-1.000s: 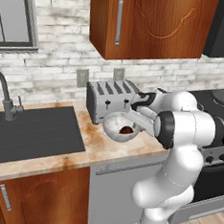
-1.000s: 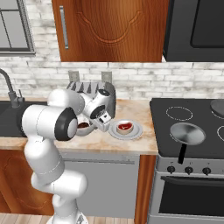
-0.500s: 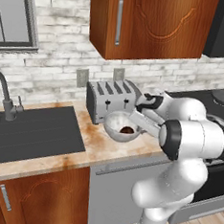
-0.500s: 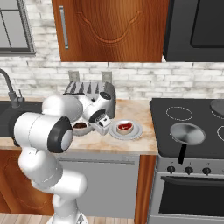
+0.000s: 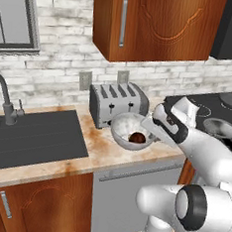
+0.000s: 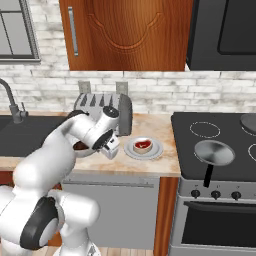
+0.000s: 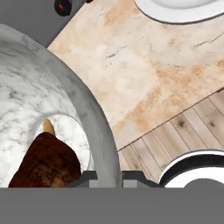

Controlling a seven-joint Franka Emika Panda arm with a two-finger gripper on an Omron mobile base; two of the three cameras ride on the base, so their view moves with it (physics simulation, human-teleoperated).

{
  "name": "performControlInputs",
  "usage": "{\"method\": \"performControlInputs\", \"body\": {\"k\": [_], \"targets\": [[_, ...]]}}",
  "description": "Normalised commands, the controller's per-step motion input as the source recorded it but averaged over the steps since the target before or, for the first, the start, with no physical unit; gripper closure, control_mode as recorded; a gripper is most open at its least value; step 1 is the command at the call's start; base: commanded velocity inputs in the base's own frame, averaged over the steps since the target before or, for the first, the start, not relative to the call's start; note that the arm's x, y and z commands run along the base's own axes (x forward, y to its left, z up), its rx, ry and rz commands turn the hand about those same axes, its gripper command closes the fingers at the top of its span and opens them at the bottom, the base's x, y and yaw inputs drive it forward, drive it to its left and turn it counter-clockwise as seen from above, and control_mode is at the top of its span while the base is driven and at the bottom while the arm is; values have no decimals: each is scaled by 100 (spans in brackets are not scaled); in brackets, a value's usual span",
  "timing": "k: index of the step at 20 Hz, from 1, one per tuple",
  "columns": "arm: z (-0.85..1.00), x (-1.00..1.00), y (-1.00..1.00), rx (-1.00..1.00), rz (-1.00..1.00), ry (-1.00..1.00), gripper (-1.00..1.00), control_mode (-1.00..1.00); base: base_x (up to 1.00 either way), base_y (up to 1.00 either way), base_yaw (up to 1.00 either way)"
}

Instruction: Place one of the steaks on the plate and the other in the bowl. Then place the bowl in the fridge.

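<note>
The bowl (image 5: 131, 133), holding the brown steak (image 5: 137, 138), is gripped at its right rim by the clenched gripper (image 7: 106, 177), near the counter's (image 5: 105, 152) front edge before the toaster (image 5: 118, 104). Stone-like and probably heavy, it may tilt in a rim grip. The red steak (image 6: 142, 145) lies on the plate (image 6: 155, 151).

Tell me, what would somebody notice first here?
The white arm's tool pinching the rim of the stone-like bowl in front of the toaster, with the brown steak inside. Then the red steak on the plate beside the stove.
</note>
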Motion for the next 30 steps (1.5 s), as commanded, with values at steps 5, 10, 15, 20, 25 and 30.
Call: {"method": "performControlInputs", "body": {"k": [5, 10, 15, 20, 25, 30], "targets": [[57, -41, -37, -8, -23, 11, 100, -100, 0, 0, 0], [29, -57, -42, -10, -22, 6, 100, -100, 0, 0, 0], [1, -50, -2, 2, 0, 0, 100, -100, 0, 0, 0], [1, -18, -6, 1, 0, 0, 100, -100, 0, 0, 0], [0, -7, 0, 0, -2, -1, 100, -100, 0, 0, 0], [0, -44, -10, 0, -11, -7, 100, -100, 0, 0, 0]]}}
